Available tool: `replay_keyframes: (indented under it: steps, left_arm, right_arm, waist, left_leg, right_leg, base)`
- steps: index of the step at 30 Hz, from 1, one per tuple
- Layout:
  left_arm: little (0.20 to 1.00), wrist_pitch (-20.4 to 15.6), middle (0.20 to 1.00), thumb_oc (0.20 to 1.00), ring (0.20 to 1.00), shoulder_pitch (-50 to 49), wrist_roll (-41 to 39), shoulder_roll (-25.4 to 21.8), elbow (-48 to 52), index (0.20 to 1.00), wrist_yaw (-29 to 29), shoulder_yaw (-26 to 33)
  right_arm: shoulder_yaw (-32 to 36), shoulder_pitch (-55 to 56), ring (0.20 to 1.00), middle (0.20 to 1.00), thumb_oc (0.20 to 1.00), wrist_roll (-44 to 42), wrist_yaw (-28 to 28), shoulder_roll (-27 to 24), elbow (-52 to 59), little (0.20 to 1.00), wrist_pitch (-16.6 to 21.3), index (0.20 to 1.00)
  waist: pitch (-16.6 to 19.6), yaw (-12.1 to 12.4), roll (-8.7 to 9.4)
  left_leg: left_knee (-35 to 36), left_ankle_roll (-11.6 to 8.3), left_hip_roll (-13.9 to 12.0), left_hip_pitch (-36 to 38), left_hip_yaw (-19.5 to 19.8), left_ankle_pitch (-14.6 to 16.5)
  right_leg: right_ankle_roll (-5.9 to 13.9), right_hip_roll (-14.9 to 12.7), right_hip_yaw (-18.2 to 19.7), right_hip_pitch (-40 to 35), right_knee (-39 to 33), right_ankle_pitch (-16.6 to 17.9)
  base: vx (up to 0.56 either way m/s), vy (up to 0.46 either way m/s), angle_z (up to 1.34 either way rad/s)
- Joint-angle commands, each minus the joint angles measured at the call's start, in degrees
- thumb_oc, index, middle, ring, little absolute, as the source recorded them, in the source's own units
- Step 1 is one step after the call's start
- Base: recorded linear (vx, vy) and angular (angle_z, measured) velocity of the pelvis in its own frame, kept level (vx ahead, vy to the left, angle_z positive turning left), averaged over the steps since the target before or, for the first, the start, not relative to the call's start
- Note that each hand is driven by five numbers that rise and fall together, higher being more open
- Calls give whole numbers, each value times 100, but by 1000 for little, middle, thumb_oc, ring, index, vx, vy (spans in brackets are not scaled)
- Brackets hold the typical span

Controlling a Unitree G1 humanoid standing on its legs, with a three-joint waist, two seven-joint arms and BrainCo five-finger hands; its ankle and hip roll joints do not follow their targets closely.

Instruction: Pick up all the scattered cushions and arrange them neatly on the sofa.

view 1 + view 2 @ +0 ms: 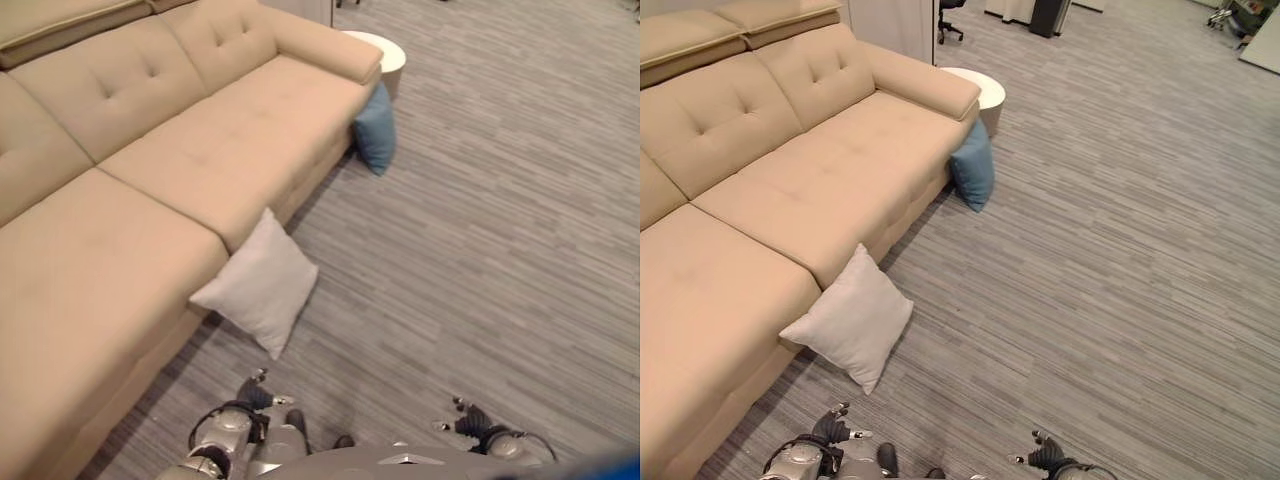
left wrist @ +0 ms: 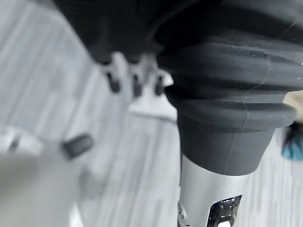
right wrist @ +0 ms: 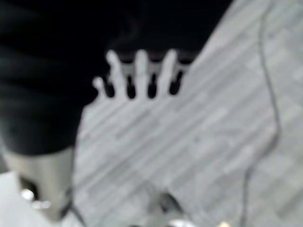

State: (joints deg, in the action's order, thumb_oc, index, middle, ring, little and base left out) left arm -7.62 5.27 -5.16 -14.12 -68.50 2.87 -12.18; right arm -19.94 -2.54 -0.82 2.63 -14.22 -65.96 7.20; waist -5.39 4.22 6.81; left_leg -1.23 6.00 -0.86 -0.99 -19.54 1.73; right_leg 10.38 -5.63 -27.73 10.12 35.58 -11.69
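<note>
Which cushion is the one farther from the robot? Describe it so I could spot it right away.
Follow the long beige sofa to its far armrest, where a round white side table stands. The blue cushion stands on the floor there, propped against the sofa's end. The white cushion leans against the sofa front, nearer the robot.

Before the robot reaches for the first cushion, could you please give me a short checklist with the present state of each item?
1. Left hand free, holding nothing: ok.
2. Right hand free, fingers straight: ok.
3. White cushion on the floor, leaning on the sofa front, nearest the robot: ok.
4. Blue cushion on the floor by the sofa's far armrest, beside a round white side table: ok.
5. Cushions arranged on the sofa: not ok.
</note>
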Motion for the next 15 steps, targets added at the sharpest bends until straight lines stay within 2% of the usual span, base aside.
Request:
replay_keyframes:
  steps: [1,3,4,6,7,8,9,10,13,14,15]
  left_arm:
    - [1000,-87,1000,1000,1000,24,-52,-164,180,1000,63,-18]
    - [1000,-127,1000,1000,1000,21,-97,-162,204,1000,70,-8]
    - [1000,-133,1000,1000,1000,14,-111,-155,207,1000,73,1]
    - [1000,-152,1000,1000,1000,-3,-116,-150,165,1000,76,7]
    - [1000,-159,1000,1000,1000,1,-114,-156,140,1000,86,8]
    - [1000,-170,1000,1000,1000,23,-126,-158,80,1000,74,6]
    - [1000,-192,1000,1000,1000,17,-139,-146,78,1000,81,13]
    - [1000,-217,1000,1000,1000,39,-171,-148,34,1000,77,15]
    - [1000,-231,1000,1000,1000,40,-212,-122,-33,1000,77,13]
    - [1000,-216,1000,1000,1000,18,-275,-64,-105,1000,74,28]
    - [1000,-222,1000,1000,1000,5,-295,-53,-141,1000,75,-3]
  right_arm:
    - [49,-298,1000,1000,1000,13,18,32,149,1000,160,1000]
    - [-22,-303,1000,1000,1000,35,-5,9,170,1000,177,1000]
    - [-29,-301,1000,1000,1000,29,-10,-1,171,1000,177,1000]
    - [-66,-322,1000,1000,1000,15,-6,-28,247,1000,188,1000]
    - [-85,-320,1000,1000,1000,4,2,-41,302,1000,196,1000]
    - [-120,-307,1000,1000,1000,-17,-6,-56,363,1000,198,1000]
    - [-97,-282,1000,1000,1000,-25,-16,-71,371,1000,188,1000]
    - [-95,-236,1000,1000,1000,-18,-32,-64,369,1000,176,1000]
    - [-50,-183,1000,1000,1000,-36,-60,-83,405,1000,155,1000]
    - [-30,-142,1000,1000,1000,-40,-74,-88,343,1000,160,1000]
    - [-46,-114,1000,1000,1000,-54,-66,-103,337,1000,180,1000]
  waist:
    - [-241,242,220]
    - [-262,278,183]
    - [-267,272,182]
    - [-276,196,150]
    - [-292,123,153]
    - [-304,-54,100]
    - [-336,-84,97]
    - [-367,-205,90]
    - [-383,-287,103]
    - [-320,-238,99]
    - [-283,-331,87]
  left_leg:
    - [-525,-481,131,-365,481,122]
    - [-463,-482,192,-264,751,190]
    - [-440,-482,204,-221,826,219]
    - [-392,-487,232,-115,1054,273]
    - [-367,-495,271,-65,1214,286]
    - [-340,-512,307,-1,1482,320]
    - [-326,-537,323,50,1540,341]
    - [-341,-559,387,99,1840,390]
    - [-392,-588,492,179,2196,431]
    - [-480,-677,543,159,2559,387]
    - [-685,-814,336,131,2296,331]
  right_leg:
    - [31,-153,678,-544,-1572,1313]
    - [-120,-141,836,-467,-2014,1149]
    - [-138,-168,898,-454,-2173,1170]
    - [-123,-178,1321,-185,-2549,1324]
    - [-95,-138,1615,-72,-2758,1441]
    - [-67,-125,2231,166,-3117,1598]
    - [-23,-187,2213,161,-3155,1680]
    - [20,-167,2631,304,-3285,1802]
    - [38,-144,2690,208,-3257,1835]
    - [-4,-122,2412,10,-3226,1789]
    - [-60,-69,2254,-161,-3276,1684]
  base:
    - [205,54,79]
    - [207,-13,49]
    - [210,-63,71]
    - [232,-53,103]
    - [284,-76,78]
    - [243,-61,53]
    - [277,-97,88]
    - [239,-88,114]
    - [222,-129,175]
    - [456,-374,181]
    - [455,-500,196]
